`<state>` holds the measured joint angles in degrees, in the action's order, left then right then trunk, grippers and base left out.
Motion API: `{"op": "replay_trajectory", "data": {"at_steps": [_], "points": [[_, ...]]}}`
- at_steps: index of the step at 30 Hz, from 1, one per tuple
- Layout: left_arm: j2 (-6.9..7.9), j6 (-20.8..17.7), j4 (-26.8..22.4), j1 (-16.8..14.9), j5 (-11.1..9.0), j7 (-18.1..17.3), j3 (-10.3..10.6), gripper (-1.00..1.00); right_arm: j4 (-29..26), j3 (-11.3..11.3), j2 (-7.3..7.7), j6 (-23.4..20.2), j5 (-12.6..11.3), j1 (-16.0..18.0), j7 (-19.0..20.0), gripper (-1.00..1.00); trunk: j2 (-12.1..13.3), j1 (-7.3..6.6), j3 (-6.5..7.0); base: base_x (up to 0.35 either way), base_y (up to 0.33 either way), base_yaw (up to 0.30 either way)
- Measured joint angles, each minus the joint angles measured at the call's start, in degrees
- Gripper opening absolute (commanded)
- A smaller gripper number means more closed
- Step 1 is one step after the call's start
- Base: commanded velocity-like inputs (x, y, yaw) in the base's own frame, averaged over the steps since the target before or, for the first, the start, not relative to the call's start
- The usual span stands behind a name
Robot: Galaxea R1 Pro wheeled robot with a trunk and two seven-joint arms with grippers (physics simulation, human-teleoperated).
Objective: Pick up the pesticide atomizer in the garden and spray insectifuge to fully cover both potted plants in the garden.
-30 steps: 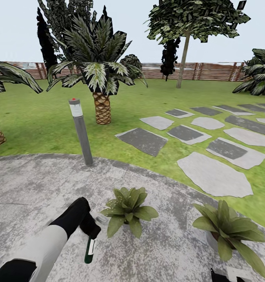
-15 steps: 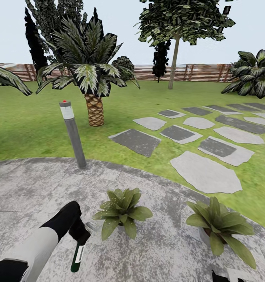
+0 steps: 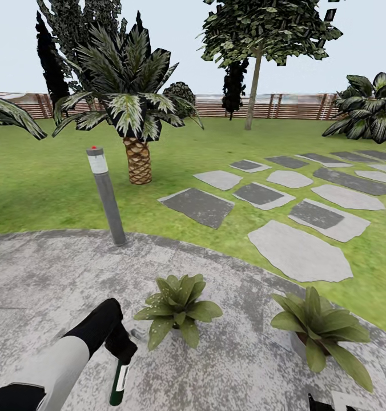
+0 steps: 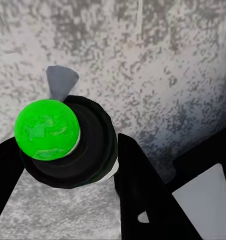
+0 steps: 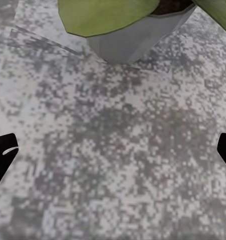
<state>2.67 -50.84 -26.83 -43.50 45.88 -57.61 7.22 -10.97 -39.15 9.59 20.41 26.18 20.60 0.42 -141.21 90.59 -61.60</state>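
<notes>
Since half a second ago my left gripper (image 3: 122, 355) has dropped lower on the patio (image 3: 39, 274), carrying the pesticide atomizer (image 3: 118, 382) clamped in its jaws, upright, just left of the nearer potted plant (image 3: 177, 308); the second potted plant (image 3: 321, 328) sits well right. Left wrist: jaws grip the bottle, green tip (image 4: 46, 129) toward the camera. Right wrist: the right gripper (image 5: 113, 150) has its jaws wide apart above paving, a grey pot (image 5: 138, 35) ahead.
</notes>
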Motion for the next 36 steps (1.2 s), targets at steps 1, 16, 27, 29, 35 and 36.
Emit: {"op": "replay_trajectory", "data": {"at_steps": [1, 16, 27, 29, 35, 36], "points": [[-0.45, 0.1, 0.0, 0.0, 0.1, 0.0, 0.0, -1.00, 0.0, 0.0, 0.00, 0.0, 0.0, 0.0, 0.0, 1.00, 0.0, 0.00, 0.00, 0.000, 0.000, 0.000], [-1.04, 4.8, -0.2, 3.8, 0.7, 0.0, -0.1, -1.00, 0.0, 0.0, 0.00, 0.0, 0.0, 0.0, 0.0, 1.00, 0.0, 0.00, 0.00, 0.000, 0.000, 0.000], [-2.36, 4.4, -6.2, 3.3, 0.5, -0.3, 0.0, -1.00, 0.0, 0.0, 0.09, 0.0, 0.0, 0.0, 0.0, 1.00, 0.0, 0.00, 0.00, 0.000, 0.000, 0.000], [-1.82, 4.3, -6.3, 3.2, 0.6, -0.4, -0.2, -1.00, 0.0, 0.0, 0.09, 0.0, 0.0, 0.0, 0.0, 1.00, 0.0, 0.00, 0.00, 0.000, 0.000, 0.000], [0.09, 3.8, -6.4, 2.5, 0.8, -2.1, -0.2, -1.00, 0.0, 0.0, 0.09, 0.0, 0.0, 0.0, 0.0, 1.00, 0.0, -0.02, 0.02, 0.091, 0.125, -0.118], [0.12, 3.3, -6.5, 1.8, 1.0, -3.4, -0.1, -1.00, 0.0, 0.0, 0.09, 0.0, 0.0, 0.0, 0.0, 1.00, 0.0, -0.01, 0.04, 0.050, 0.278, -0.248]]}}
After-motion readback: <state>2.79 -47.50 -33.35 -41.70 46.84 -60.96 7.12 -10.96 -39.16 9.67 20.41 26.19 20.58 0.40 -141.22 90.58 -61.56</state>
